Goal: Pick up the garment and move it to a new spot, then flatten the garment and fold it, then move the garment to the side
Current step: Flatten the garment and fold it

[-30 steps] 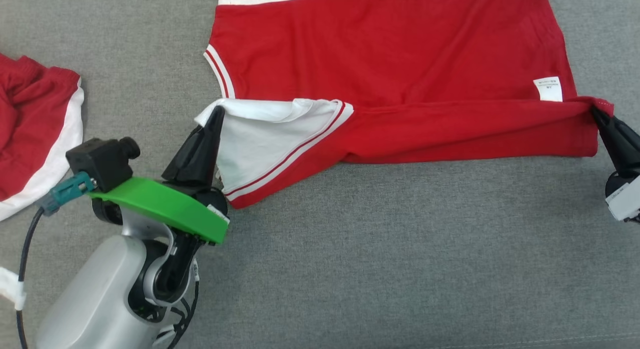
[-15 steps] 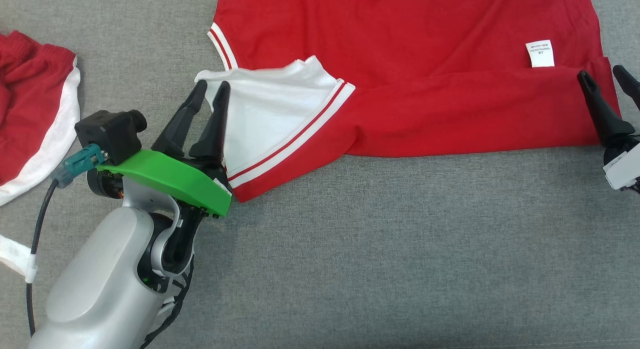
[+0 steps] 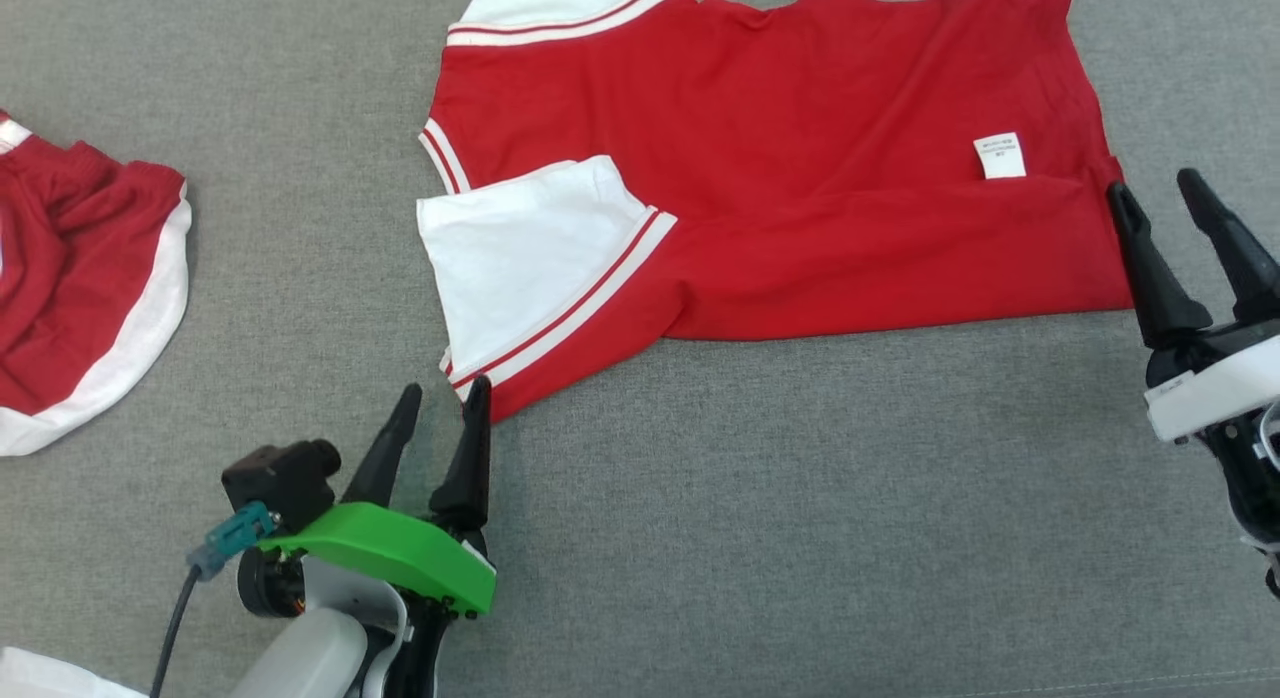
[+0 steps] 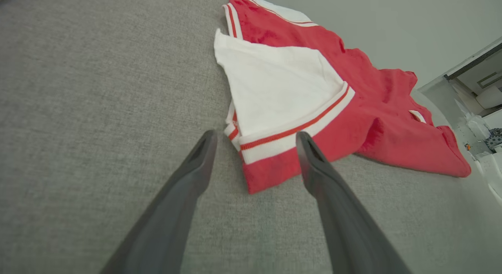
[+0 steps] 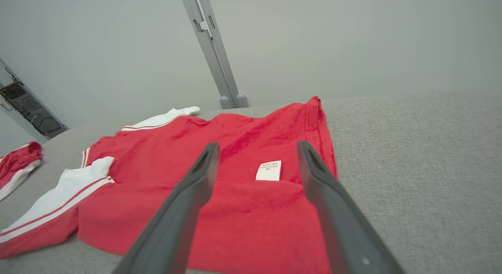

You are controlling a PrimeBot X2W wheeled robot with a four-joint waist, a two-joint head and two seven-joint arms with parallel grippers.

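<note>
The left claw (image 3: 446, 385) and right claw (image 3: 1153, 182) have released the red garment (image 3: 800, 178) and drawn back, both spread wide.

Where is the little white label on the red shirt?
In the head view the label sits on the right part of the shirt, just above its folded edge, close to the right gripper.

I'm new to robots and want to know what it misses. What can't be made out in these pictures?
Head view: print on the white label of the red shirt, too small to read.
Head view: second red garment, cut off by the left edge.
Head view: white scrap at the bottom-left corner, cut off by the edge.
</note>
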